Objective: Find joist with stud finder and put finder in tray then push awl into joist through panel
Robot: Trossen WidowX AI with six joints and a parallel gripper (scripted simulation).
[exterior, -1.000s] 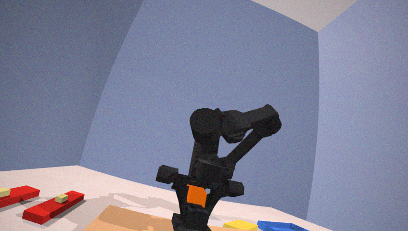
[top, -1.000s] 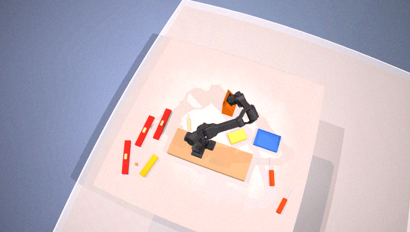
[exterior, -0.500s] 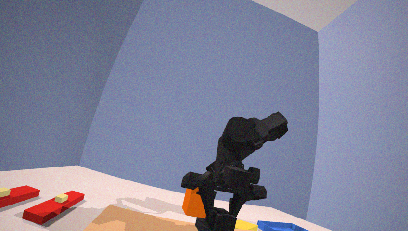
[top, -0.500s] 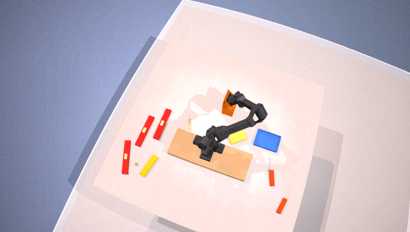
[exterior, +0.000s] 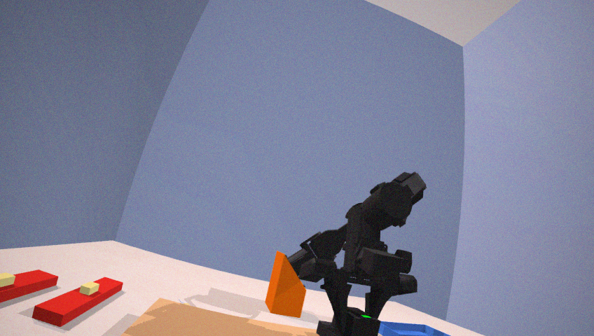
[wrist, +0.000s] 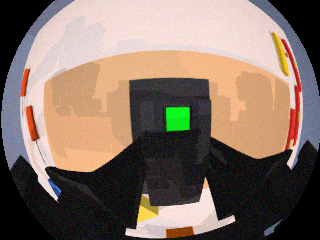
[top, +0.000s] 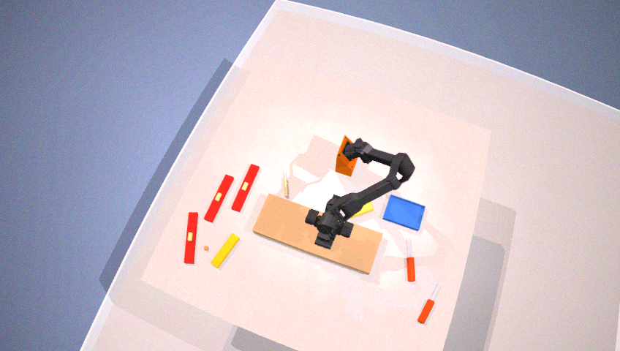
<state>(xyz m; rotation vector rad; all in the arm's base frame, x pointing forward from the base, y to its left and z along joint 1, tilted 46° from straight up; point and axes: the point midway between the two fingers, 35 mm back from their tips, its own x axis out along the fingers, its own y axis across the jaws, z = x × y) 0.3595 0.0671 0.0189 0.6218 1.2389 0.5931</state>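
My gripper is shut on the dark block-shaped stud finder. A square on its top glows green. It is over the right-of-middle part of the tan floor panel, on it or just above; the contact is hidden. The blue tray lies right of the panel in the top view. A small tool with a tan handle and thin pale tip, probably the awl, lies behind the panel's left end. No hole shows on the visible panel.
A yellow block lies behind the panel, partly under the arm. Two orange-handled tools lie at the right. Three red levels, a yellow bar and a tiny tan cube lie at the left.
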